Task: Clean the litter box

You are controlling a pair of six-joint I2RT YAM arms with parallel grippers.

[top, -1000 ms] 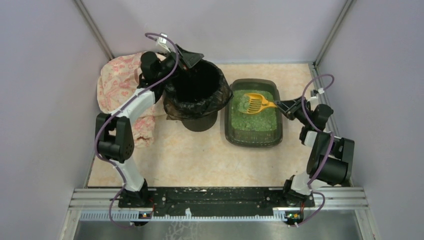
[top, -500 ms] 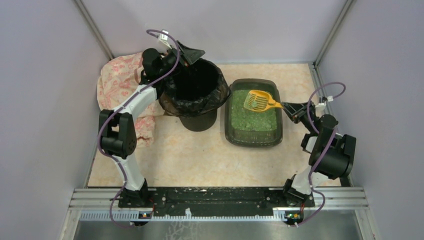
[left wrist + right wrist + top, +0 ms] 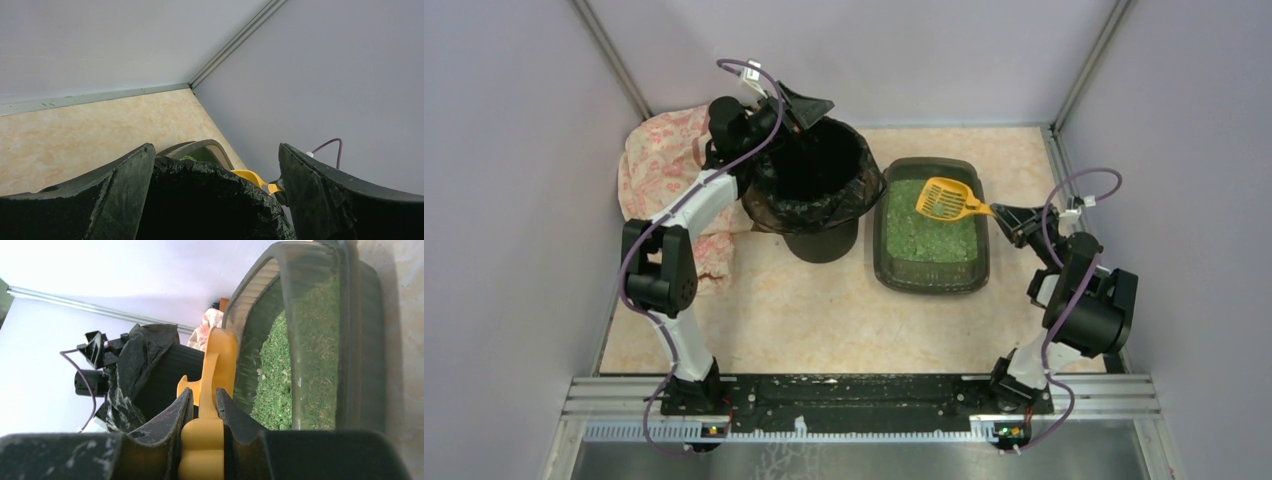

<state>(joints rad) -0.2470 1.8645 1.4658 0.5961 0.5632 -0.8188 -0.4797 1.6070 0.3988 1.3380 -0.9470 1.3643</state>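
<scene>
- Two arms show in the top view. The left end effector (image 3: 796,112) is spread wide at the far left rim of the bin (image 3: 864,195) and grips nothing.
- In the same view, the right end effector (image 3: 1004,213) is clenched on the handle of the scoop (image 3: 944,198). The scoop's slotted head hangs over the far right part of the litter box (image 3: 929,288).
- The litter box sits on the surface (image 3: 804,310) just right of the bin and holds green granules (image 3: 924,240). A cloth (image 3: 659,165) lies left of the bin.
- Left wrist: the two fingers (image 3: 120,195) stand well apart with the bin's black bag between them. Whether they touch it I cannot tell. Part of the scoop and a corner of the litter box show beyond the bag.
- Right wrist: the fingers press the yellow handle from both sides. The scoop points toward the bin, with the litter box beside it and granules banked along the box's wall.
</scene>
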